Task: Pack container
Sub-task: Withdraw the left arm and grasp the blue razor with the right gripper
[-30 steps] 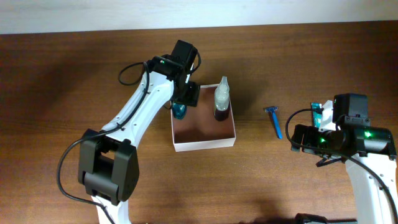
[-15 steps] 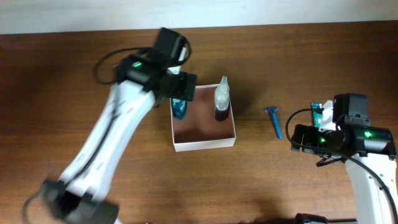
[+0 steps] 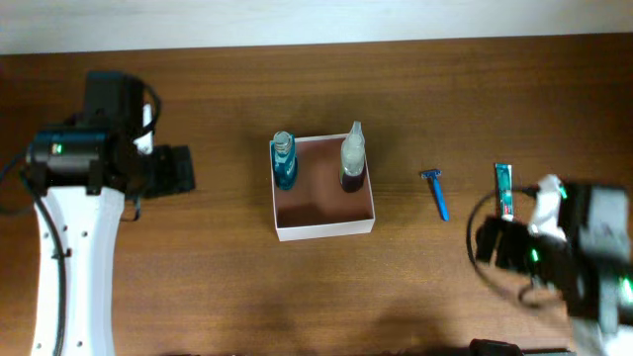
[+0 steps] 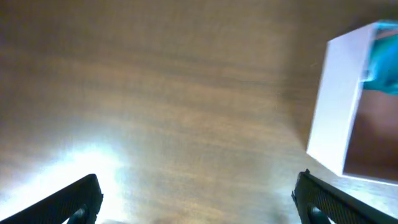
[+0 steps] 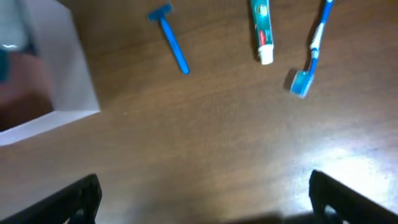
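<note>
A dark wooden table (image 3: 396, 287) fills the overhead view, with a white robot arm at each side. The left arm (image 3: 74, 257) stands well to the left of the container. Its wrist camera shows the left claw (image 4: 198, 202) spread wide over bare wood with nothing between its black fingers (image 4: 68, 202). The right arm (image 3: 574, 257), blurred in the overhead view, hangs near the table's right edge. The right claw (image 5: 205, 202) is likewise spread wide and holds nothing.

The container (image 3: 324, 229), a square shallow box with thin white walls and a reddish-brown floor, sits at mid-table between the two arms, touched by neither. Two bottles stand inside it against the far wall. A blue bottle (image 3: 285, 163) is in the far left corner, and a pale bottle with a dark lower half (image 3: 352, 158) is in the far right corner. Any labels on them are too small to read.

Three items lie on the wood to the right of the box, all apart from one another. A blue razor (image 3: 435, 193) is nearest the box, its head at the far end. Next comes a toothpaste tube (image 3: 504, 190) with green and red print and a white cap toward the near side. Its lettering is too blurred to make out. A blue and white toothbrush (image 5: 311, 53) lies furthest right, its head toward the near side.
</note>
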Robot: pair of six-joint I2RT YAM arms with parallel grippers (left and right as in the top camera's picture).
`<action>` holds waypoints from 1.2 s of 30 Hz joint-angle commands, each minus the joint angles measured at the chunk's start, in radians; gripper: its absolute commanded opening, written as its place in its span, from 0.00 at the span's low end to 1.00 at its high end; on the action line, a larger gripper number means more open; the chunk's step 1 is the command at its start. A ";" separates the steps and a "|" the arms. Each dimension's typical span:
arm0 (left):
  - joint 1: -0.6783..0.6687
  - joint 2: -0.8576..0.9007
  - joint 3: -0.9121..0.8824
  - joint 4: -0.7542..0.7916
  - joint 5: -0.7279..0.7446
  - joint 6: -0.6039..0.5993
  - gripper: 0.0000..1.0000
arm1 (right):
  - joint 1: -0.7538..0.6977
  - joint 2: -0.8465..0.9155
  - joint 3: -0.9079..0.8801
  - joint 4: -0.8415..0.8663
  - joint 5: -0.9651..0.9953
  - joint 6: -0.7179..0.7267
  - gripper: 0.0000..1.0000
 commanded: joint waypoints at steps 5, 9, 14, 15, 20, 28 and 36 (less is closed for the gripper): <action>0.027 -0.286 -0.412 0.252 0.092 0.008 0.99 | -0.006 -0.090 0.017 0.089 -0.048 0.032 0.99; 0.027 -0.283 -0.510 0.288 0.093 -0.008 0.99 | -0.006 0.046 0.043 0.159 -0.100 -0.033 0.99; 0.027 -0.252 -0.557 0.310 0.093 -0.014 0.99 | -0.006 0.386 0.163 0.149 -0.103 -0.126 0.99; 0.027 -0.248 -0.557 0.312 0.093 -0.014 0.99 | -0.006 0.442 0.173 0.150 -0.103 -0.137 1.00; 0.027 -0.246 -0.557 0.327 0.093 -0.014 0.99 | 0.015 0.702 0.175 0.142 -0.058 -0.194 0.97; 0.027 -0.246 -0.557 0.329 0.093 -0.014 0.99 | 0.154 0.915 0.175 0.212 0.078 -0.175 1.00; 0.027 -0.246 -0.557 0.330 0.093 -0.014 0.99 | 0.151 1.020 0.173 0.287 0.070 -0.163 0.99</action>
